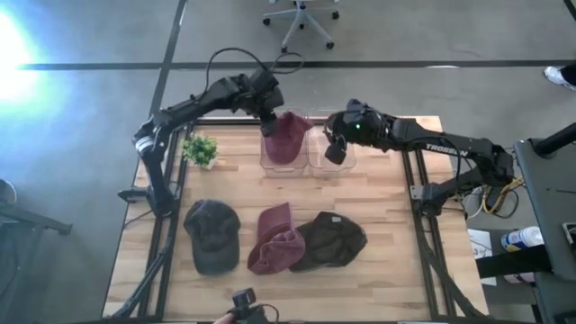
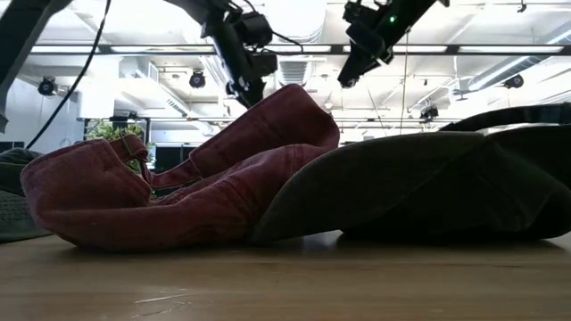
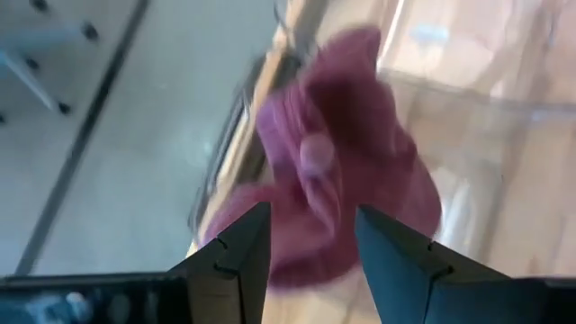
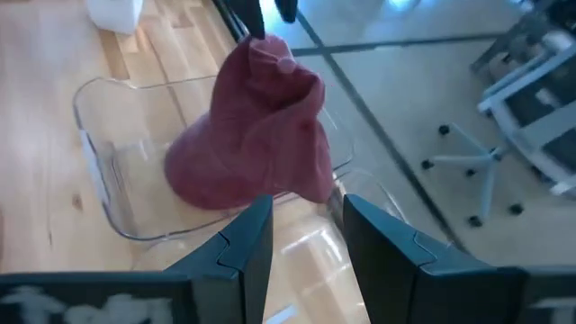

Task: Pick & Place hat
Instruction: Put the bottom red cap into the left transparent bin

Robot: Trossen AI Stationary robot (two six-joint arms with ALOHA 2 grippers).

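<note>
Desk [image 1: 387, 270]: you have a wooden top with two clear bins along its far edge and three hats near the front.
Left bin [image 1: 270, 162]: a maroon hat [image 1: 286, 137] is in it, held by nothing.
Left hand [image 1: 268, 119]: it is parted over that hat, empty, above the bin.
Right hand [image 1: 336, 151]: it hovers over the right bin [image 1: 331, 164], fingers parted, empty.
Left to do: grey hat [image 1: 211, 236], second maroon hat [image 1: 276, 241], dark hat [image 1: 331, 241] lie unmoved; you are likely a quarter done.
</note>
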